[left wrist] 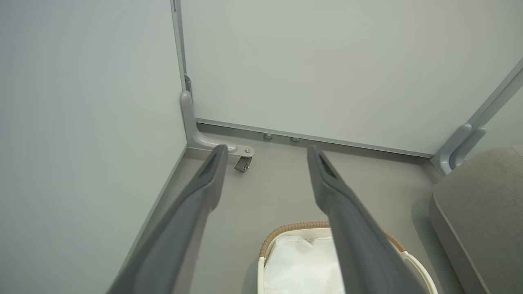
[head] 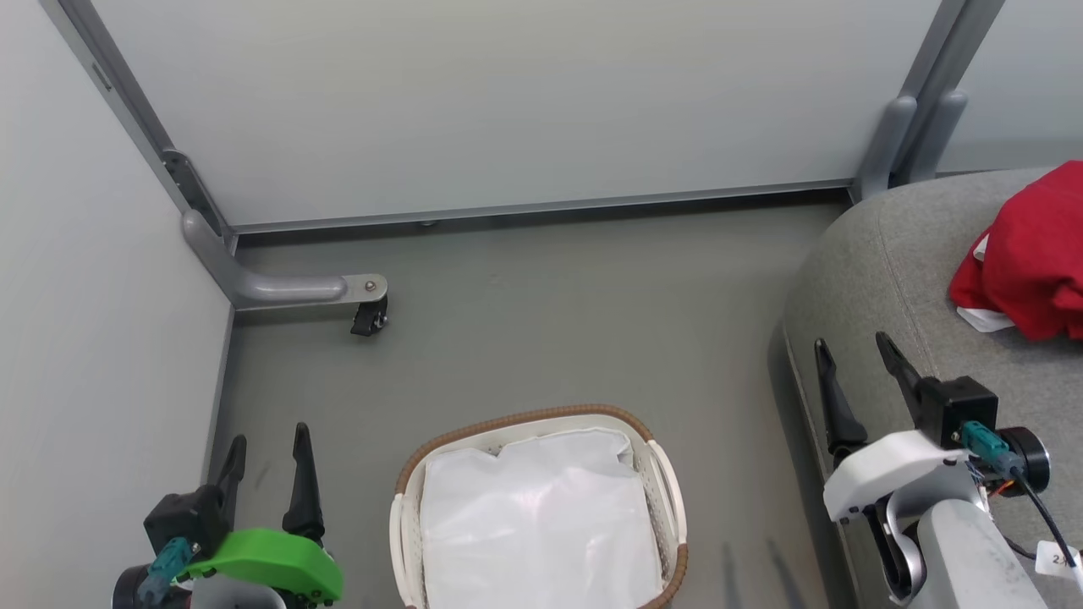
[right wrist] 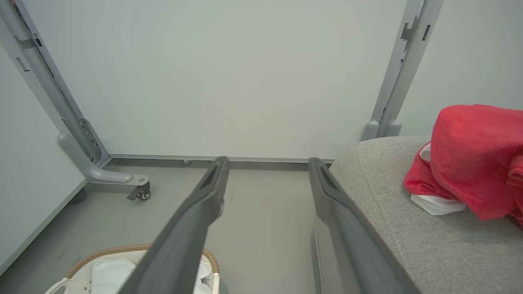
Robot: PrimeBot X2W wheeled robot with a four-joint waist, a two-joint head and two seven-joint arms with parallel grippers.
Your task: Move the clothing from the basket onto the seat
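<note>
My left gripper [head: 270, 434]: jaws wide, empty, over smooth grey floor [head: 550, 321], left of the oval white perforated basket [head: 525, 420] with woven brown rim. My right gripper [head: 850, 340]: wide, empty, at the grey fabric seat's [head: 888, 271] rounded left edge; crumpled red clothing [head: 1028, 254] lies far right on it.

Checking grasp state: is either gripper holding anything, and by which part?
Nothing held. Left gripper and right gripper both open, empty; the clothing lies on the seat.

Soft red clothing [head: 1032, 254] lies on matt woven-cloth seat [head: 880, 254]; perforated plastic basket [head: 664, 482] has wicker rim.
</note>
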